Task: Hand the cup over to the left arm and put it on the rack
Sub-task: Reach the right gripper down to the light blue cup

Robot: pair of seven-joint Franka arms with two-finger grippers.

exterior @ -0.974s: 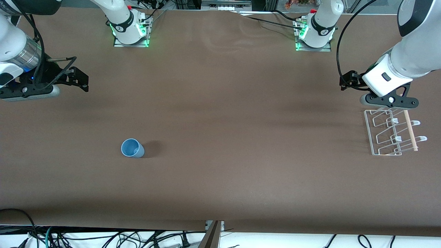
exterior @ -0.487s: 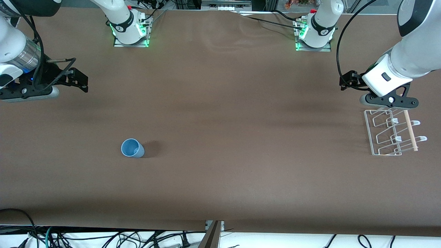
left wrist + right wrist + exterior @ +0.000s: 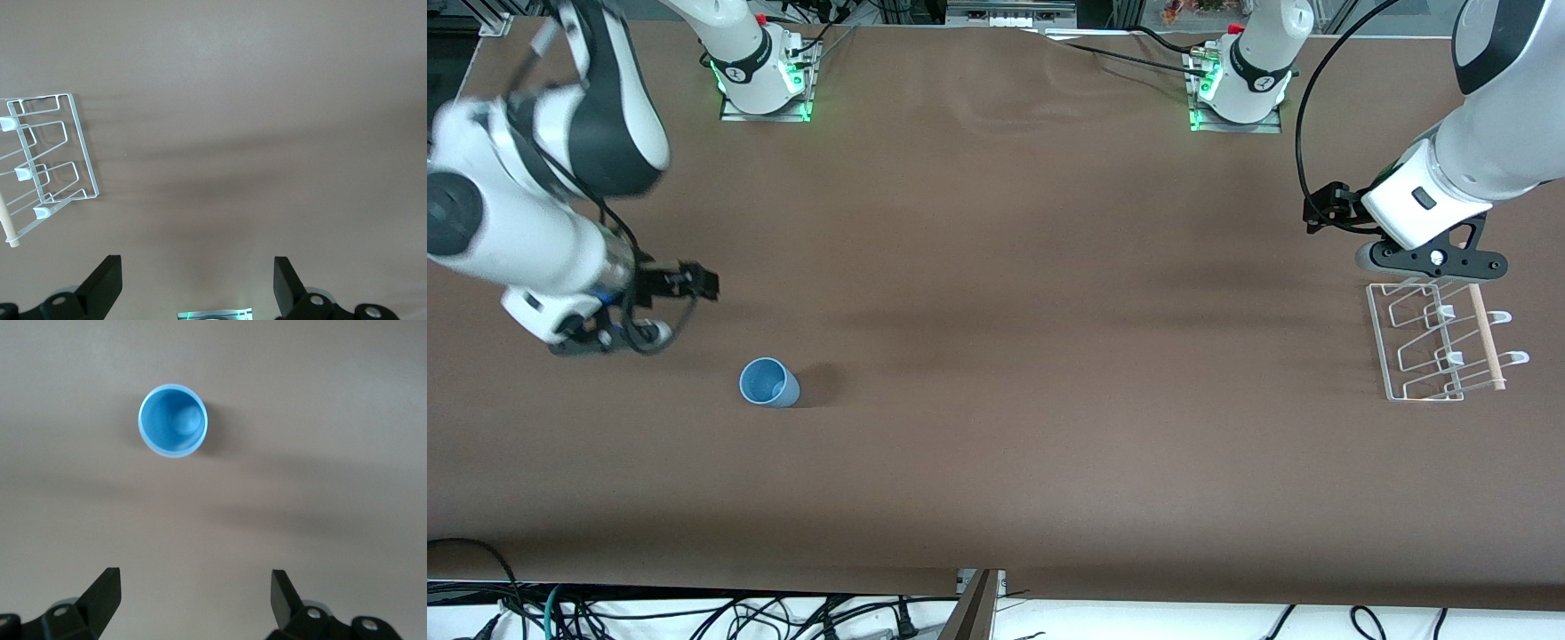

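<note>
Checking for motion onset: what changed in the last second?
The right hand swung out from the table's edge toward the cup, open and empty, not yet over it. The cup, the rack and the waiting left hand stayed put.

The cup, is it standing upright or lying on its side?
Upright. The cup stands on the table with its round mouth facing up, and the right wrist view looks straight down onto its empty bottom.

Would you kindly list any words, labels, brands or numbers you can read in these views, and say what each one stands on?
No text can be read.
The cup: plain, unmarked.
The rack: no label.
The right arm's base collar and the left arm's base collar: each bears a small mark, too small to read.
The left pincer and right pincer: no lettering shows.
</note>
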